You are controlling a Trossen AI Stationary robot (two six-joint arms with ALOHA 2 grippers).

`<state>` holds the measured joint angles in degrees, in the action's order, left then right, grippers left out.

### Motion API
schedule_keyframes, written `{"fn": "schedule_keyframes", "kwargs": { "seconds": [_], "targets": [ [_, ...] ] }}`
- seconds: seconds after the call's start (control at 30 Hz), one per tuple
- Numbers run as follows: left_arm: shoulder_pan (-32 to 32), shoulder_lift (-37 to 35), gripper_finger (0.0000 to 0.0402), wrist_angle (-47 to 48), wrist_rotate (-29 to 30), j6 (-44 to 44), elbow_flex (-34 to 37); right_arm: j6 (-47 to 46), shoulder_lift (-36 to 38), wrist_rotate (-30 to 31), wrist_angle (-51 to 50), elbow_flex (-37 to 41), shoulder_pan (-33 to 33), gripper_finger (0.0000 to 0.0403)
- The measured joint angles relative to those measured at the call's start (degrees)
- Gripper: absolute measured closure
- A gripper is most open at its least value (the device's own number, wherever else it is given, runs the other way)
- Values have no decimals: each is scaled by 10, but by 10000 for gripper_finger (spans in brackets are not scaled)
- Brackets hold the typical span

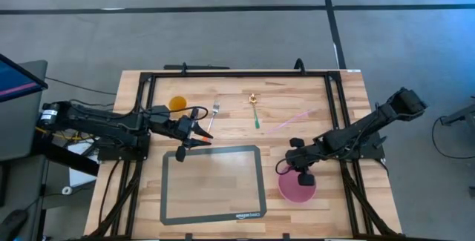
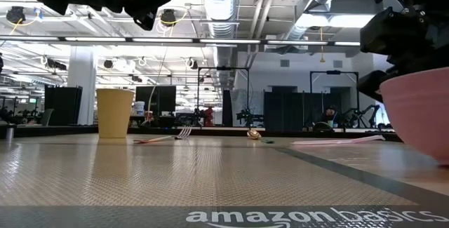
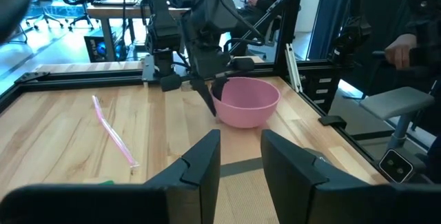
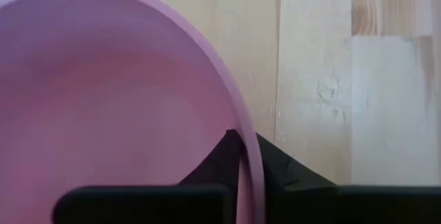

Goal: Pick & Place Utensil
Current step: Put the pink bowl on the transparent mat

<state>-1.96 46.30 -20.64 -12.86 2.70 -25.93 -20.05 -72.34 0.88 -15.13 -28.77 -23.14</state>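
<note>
My right end effector (image 4: 238, 156) pinches the pink bowl's (image 1: 298, 188) rim on the worktop (image 1: 312, 93); it seems light, stiff, maybe slippery. My left end effector (image 1: 194, 139) waits released near the fork (image 1: 214, 114).

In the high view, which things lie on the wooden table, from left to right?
Yellow cup → fork → green-handled spoon → pink straw. The mat and the pink bowl lie nearer, overlapping these in the order.
</note>
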Motion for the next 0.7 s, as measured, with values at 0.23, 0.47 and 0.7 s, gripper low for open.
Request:
{"fn": "schedule_keyframes", "kwargs": {
  "seconds": [0.23,0.47,0.7],
  "targets": [
    [0,0,295,0,0,0,0,0,0,2,24,0,0,396],
    [0,0,295,0,0,0,0,0,0,5,66,-16,10,391],
    [0,0,295,0,0,0,0,33,0,6,69,-80,40,395]
  ]
}}
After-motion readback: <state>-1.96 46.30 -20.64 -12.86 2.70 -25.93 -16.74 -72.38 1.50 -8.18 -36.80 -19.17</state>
